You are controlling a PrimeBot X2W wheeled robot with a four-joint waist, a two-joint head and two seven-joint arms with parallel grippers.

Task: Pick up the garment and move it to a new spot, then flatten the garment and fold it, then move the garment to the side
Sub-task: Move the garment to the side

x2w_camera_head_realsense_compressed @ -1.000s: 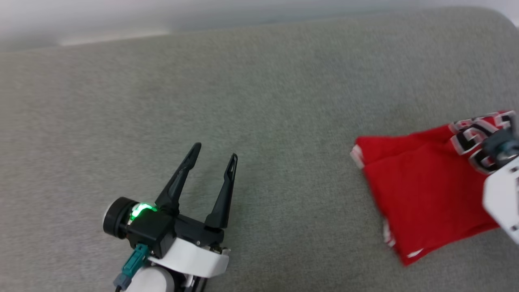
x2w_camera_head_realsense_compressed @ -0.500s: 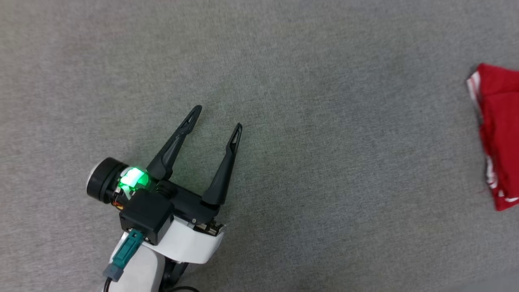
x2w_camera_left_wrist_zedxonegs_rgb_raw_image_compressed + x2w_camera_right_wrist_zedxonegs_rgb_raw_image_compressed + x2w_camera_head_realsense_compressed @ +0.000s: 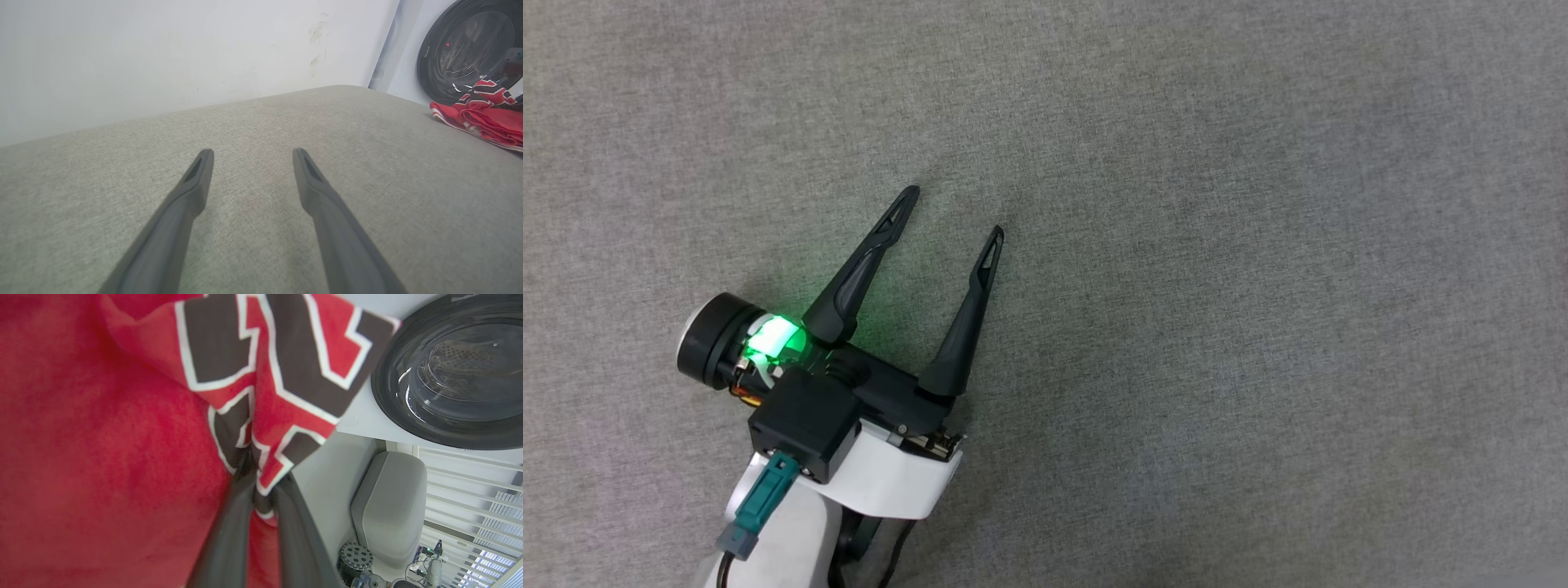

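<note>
- the garment [image 3: 102, 437], a red shirt with black lettering [image 3: 294, 347] outlined in white, hangs close in front of the right wrist camera; a fold of the lettered part is pinched between that arm's fingers.
- the right gripper [image 3: 256, 486] is clamped narrow on that fold, its two dark fingers [image 3: 229, 539] almost together, with red and black cloth bunched between the tips.
- in the left wrist view the garment sits bunched at the far right edge of the grey fabric surface [image 3: 265, 118]. the red folds lie on the surface and the lettered part is raised above them. striped white trim shows along its near edge.
- just behind the garment stands a washing machine door [image 3: 466, 53], round, dark and glassy, set in a white front.
- the left gripper [image 3: 953, 214] is well apart from the garment, low over the bare grey surface, its jaws spread wide with nothing between them.
- a green light [image 3: 772, 339] glows at the base of the left gripper, and a teal plug [image 3: 764, 494] sits on the white wrist below it.
- a white wall [image 3: 163, 49] rises behind the far edge of the surface.
- past the cloth in the right wrist view are a grey cushion [image 3: 388, 506] and white slats [image 3: 470, 477]. the gear near the bottom right corner is too small to make out.
</note>
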